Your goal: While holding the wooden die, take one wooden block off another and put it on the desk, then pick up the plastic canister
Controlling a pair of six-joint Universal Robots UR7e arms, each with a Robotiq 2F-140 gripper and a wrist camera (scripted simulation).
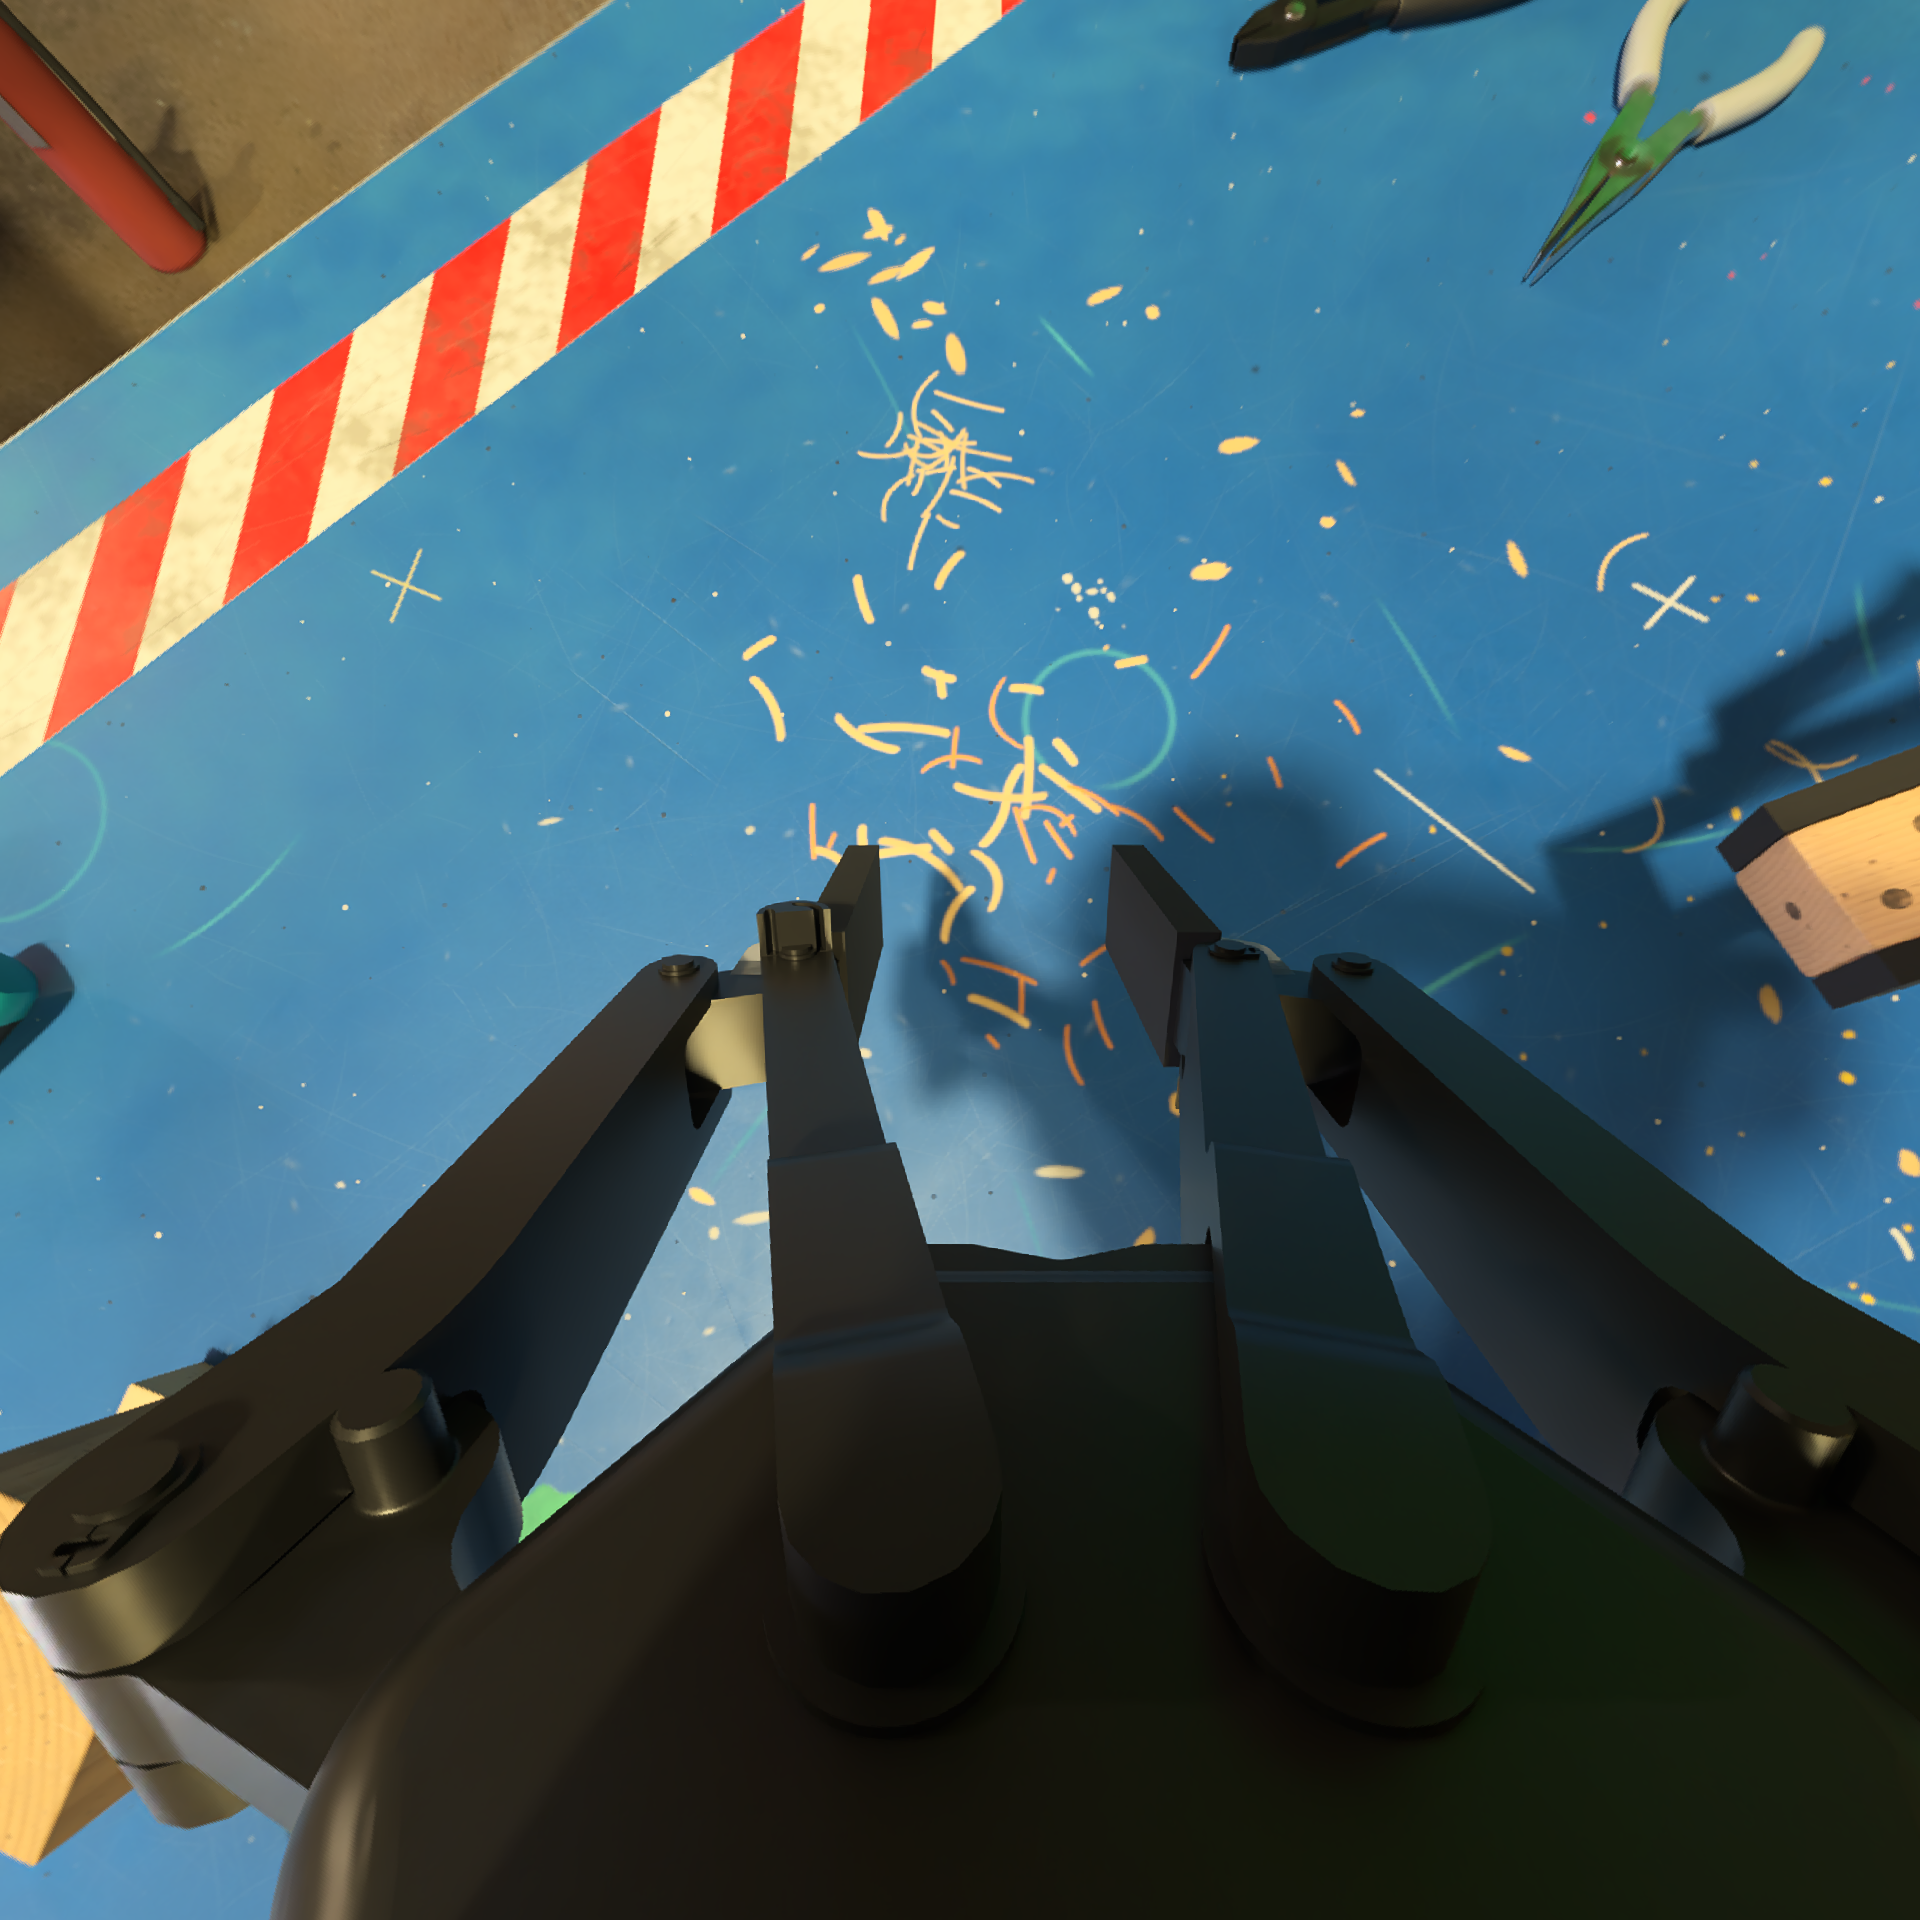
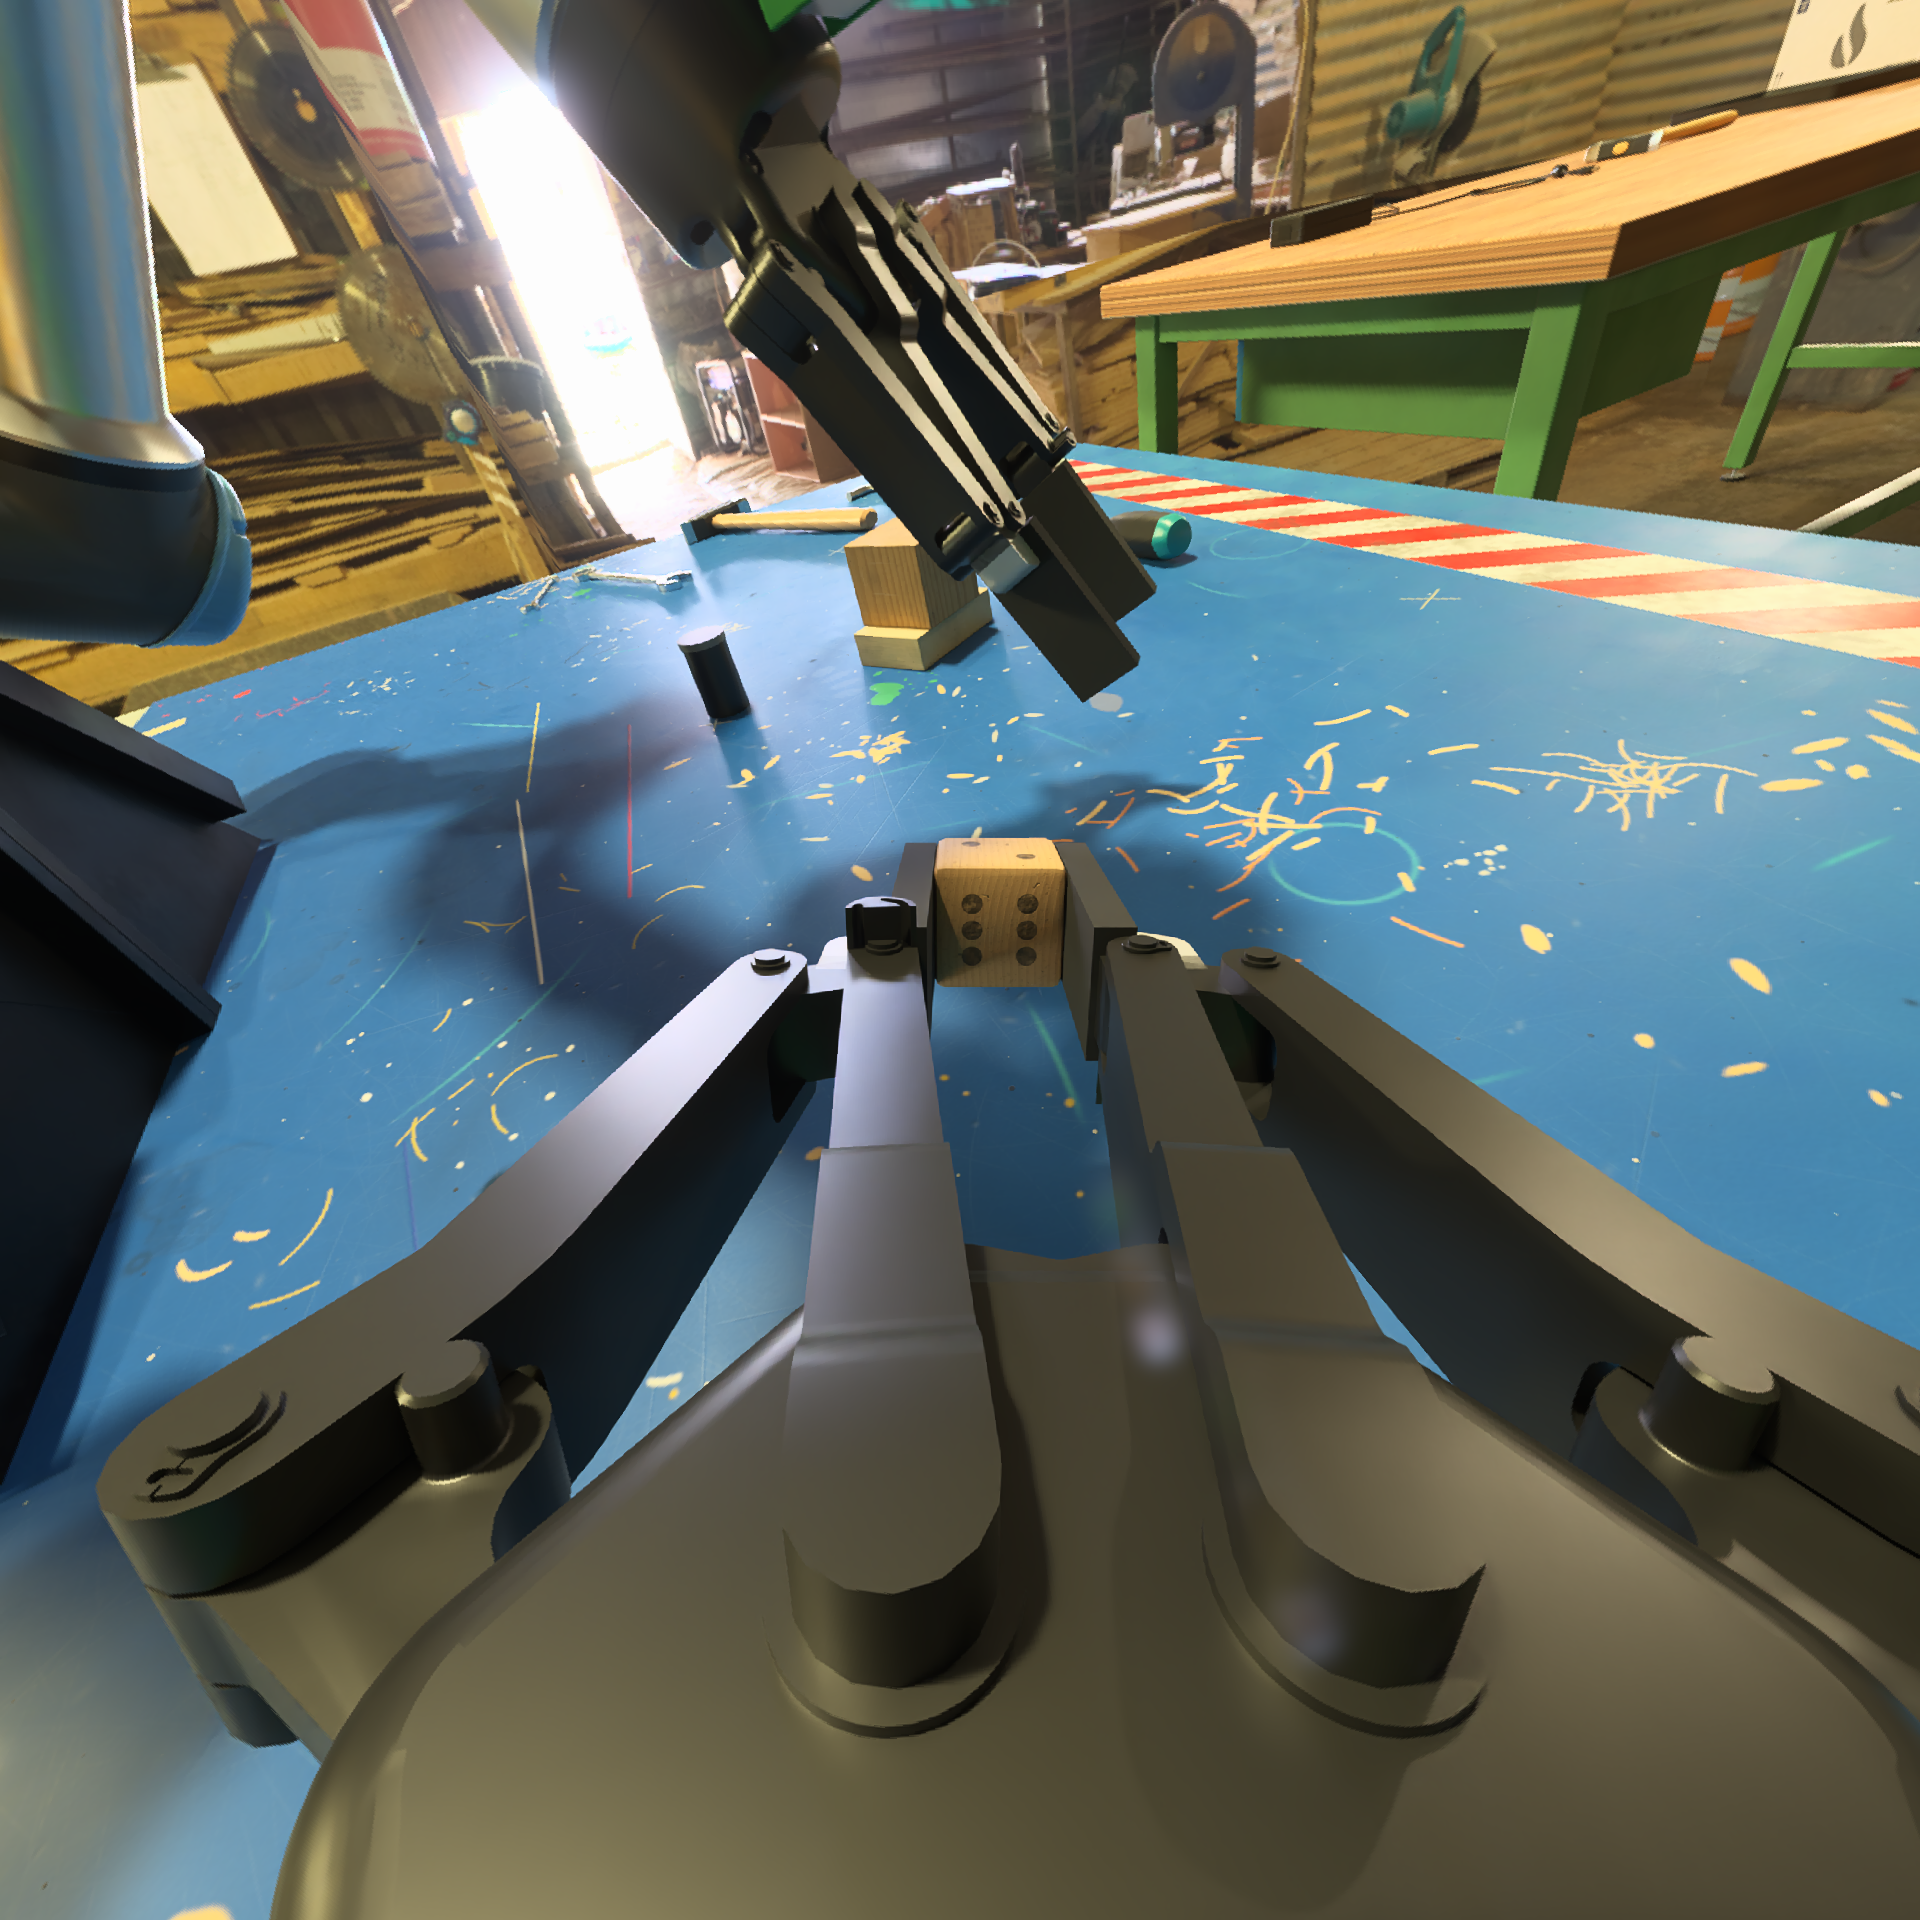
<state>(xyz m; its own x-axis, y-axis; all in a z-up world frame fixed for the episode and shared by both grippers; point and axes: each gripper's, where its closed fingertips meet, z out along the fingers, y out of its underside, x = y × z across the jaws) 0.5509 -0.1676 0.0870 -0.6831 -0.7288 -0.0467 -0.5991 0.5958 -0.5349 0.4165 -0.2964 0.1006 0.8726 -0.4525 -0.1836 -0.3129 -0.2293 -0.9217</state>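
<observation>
My right gripper (image 2: 1000,883) is shut on the wooden die (image 2: 1000,920) and holds it just above the blue desk (image 2: 1558,987). The die also shows at the right edge of the left wrist view (image 1: 1860,883), between black pads. My left gripper (image 1: 997,904) is open and empty above the desk. In the right wrist view it (image 2: 1091,644) hangs tilted, just right of the blocks. A wooden cube (image 2: 899,577) stands on a flat wooden block (image 2: 920,642). The black plastic canister (image 2: 715,670) stands upright left of them.
A hammer (image 2: 790,520), a wrench (image 2: 629,577) and a teal-tipped tool (image 2: 1164,535) lie behind the blocks. Pliers (image 1: 1662,135) and black cutters (image 1: 1330,31) lie far right. A dark box (image 2: 104,883) is at the left. Red-white tape (image 1: 520,312) marks the desk's edge.
</observation>
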